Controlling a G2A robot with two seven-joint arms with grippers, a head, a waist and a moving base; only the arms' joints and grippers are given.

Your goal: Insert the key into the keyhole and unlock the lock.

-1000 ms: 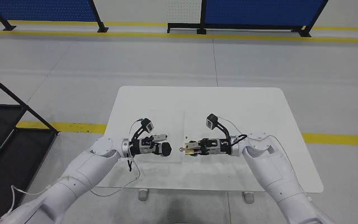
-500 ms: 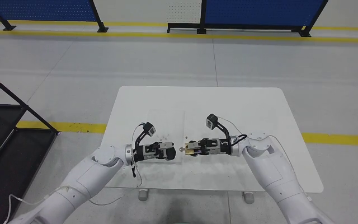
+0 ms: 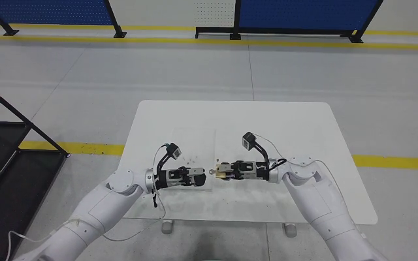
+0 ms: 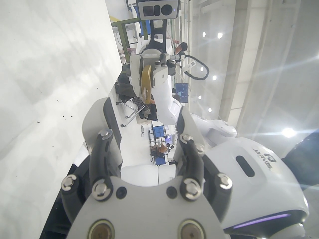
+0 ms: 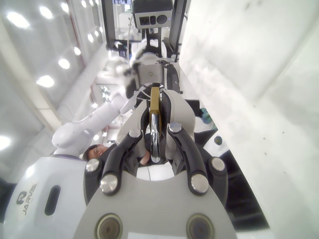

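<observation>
status: right gripper is clamped on the lock, brass body between the fingers, shackle pointing back toward the wrist; the lock is held off the table over its near middle, free end facing the other arm; left gripper sits just beside that end, fingers spread, nothing between them in its own wrist view; a silver key sticks out of the lock's free end in the top view; my read: lock is picked up and presented, that part is done; full key insertion unconfirmed; shackle looks seated, so I judge it not yet unlocked; left to do: get a grip on the key, seat it fully, turn, shackle pops.
</observation>
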